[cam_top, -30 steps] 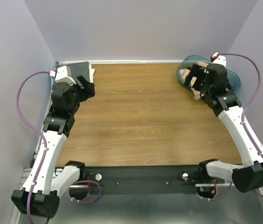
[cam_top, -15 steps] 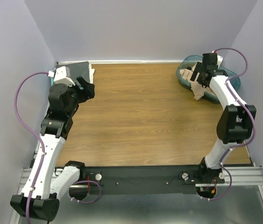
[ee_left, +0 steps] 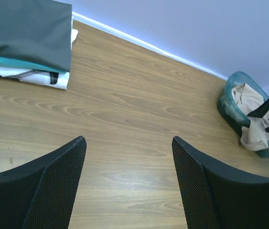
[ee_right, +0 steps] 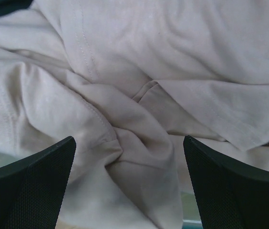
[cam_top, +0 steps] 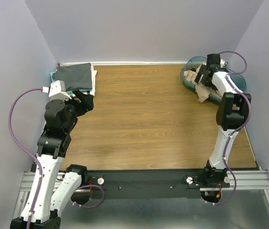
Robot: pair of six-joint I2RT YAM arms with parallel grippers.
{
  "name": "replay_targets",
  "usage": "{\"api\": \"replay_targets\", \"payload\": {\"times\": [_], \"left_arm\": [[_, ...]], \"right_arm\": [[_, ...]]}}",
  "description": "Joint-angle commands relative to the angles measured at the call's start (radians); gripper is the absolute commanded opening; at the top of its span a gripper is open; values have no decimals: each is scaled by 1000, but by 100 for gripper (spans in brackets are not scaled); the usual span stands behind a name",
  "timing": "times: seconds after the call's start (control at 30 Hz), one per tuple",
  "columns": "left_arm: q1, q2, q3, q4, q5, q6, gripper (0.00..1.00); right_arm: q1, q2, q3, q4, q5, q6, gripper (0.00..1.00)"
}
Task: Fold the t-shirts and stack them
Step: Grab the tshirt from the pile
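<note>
Pick-up step: right gripper (ee_right: 129, 143), spread wide, is positioned over the tan t-shirt (ee_right: 125, 57); closure on cloth is required.

The brown wood-grain bench (cam_top: 149, 124) carries a folded t-shirt stack (cam_top: 74, 76), dark grey on top, at eleven o'clock. An oval teal plastic tub (ee_left: 226, 106) sits at one o'clock, a tan t-shirt (cam_top: 202, 94) spilling over its rim.

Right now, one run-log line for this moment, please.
left end effector: open, over table | right end effector: open, over beige t-shirt in teal tub | folded stack: far-left corner, dark grey on top
</note>
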Motion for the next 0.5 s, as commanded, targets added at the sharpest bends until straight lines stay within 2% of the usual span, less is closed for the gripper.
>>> {"api": "replay_targets", "payload": {"times": [0.0,0.1,0.2,0.23,0.33,0.43,0.47], "left_arm": [[5,-23,4,-58,-63,-16,80],[5,-29,9,-73,-75,-16,80],[5,-37,10,-84,-83,-19,80],[5,-40,9,-88,-86,-20,80],[5,-55,-8,-79,-97,-28,80],[5,-57,-28,-39,-88,-25,80],[5,-49,-31,-13,-84,-22,81]], "right_arm": [[-7,54,15,-16,-28,7,99],[-7,66,9,-16,-34,12,94],[-7,53,10,-16,-51,20,79],[-7,49,16,-16,-55,20,69],[-7,20,26,-16,-59,9,52],[-7,-56,30,-18,-40,-25,26],[-7,-79,21,-18,-31,-31,11]]}}
